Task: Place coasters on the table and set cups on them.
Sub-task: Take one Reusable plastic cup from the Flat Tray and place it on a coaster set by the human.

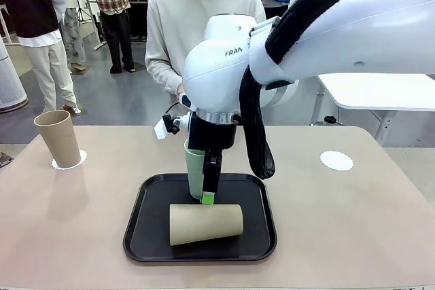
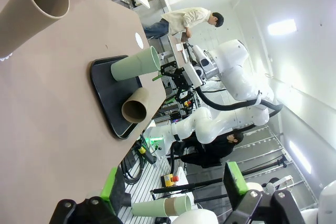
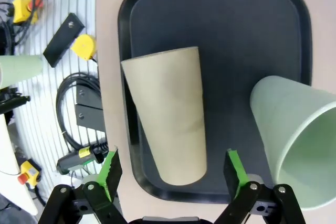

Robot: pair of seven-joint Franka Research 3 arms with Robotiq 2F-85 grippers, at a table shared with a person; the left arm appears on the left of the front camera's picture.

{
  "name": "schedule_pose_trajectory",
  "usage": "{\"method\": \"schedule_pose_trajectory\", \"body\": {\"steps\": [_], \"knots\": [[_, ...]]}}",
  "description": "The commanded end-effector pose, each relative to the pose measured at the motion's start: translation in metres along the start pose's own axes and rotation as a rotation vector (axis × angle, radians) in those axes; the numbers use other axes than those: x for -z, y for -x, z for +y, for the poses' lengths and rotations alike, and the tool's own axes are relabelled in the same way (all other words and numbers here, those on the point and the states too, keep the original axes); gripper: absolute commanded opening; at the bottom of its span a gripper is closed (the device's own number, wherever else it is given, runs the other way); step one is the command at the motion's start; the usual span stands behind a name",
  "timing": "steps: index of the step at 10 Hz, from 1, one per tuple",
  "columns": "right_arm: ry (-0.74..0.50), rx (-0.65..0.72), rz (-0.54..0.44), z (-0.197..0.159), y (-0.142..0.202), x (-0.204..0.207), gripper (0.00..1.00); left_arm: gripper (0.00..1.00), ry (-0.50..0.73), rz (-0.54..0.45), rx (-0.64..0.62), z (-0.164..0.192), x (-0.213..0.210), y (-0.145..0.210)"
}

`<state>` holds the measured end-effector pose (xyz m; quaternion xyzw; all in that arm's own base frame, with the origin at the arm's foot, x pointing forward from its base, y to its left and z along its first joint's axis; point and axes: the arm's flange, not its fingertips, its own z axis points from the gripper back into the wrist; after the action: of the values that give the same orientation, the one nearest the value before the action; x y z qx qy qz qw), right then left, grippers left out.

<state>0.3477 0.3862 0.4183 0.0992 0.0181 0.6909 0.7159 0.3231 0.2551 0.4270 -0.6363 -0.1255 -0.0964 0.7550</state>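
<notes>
My right gripper (image 1: 206, 197) (image 3: 173, 174) hangs open over the black tray (image 1: 143, 236), its fingers still above a tan cup (image 1: 206, 223) (image 3: 170, 119) that lies on its side. A mint green cup (image 1: 194, 168) (image 3: 294, 140) stands upright on the tray just behind the gripper. A second tan cup (image 1: 60, 139) (image 2: 44, 1) stands on a doily coaster (image 1: 77, 161) at the table's far left. Another coaster (image 1: 336, 160) (image 2: 138, 39) lies bare at the right. My left gripper (image 2: 173, 184) is open and holds nothing, off to the table's left side.
A person in a cream sweater (image 1: 183, 25) stands at the far edge of the table (image 1: 353, 229), right behind my right arm. A white table (image 1: 380, 89) stands at the back right. The right arm's black cable sleeve (image 1: 258, 134) hangs above the tray.
</notes>
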Motion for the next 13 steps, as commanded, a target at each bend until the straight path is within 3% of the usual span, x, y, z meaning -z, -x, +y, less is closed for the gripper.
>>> {"method": "schedule_pose_trajectory", "body": {"steps": [1, 6, 9, 13], "knots": [[0.042, 0.000, 0.025, 0.014, 0.012, 0.012, 1.00, 1.00, 0.007, -0.003, 0.005, -0.002, -0.001, 0.001], [0.117, -0.017, 0.059, 0.027, 0.008, 0.030, 1.00, 1.00, 0.007, -0.003, 0.005, -0.002, -0.001, 0.001], [0.236, 0.023, 0.090, 0.031, 0.005, 0.031, 1.00, 1.00, 0.007, -0.003, 0.005, -0.002, -0.001, 0.001], [0.204, -0.032, 0.049, 0.029, 0.000, 0.029, 1.00, 1.00, 0.007, -0.003, 0.005, -0.002, -0.001, 0.001]]}}
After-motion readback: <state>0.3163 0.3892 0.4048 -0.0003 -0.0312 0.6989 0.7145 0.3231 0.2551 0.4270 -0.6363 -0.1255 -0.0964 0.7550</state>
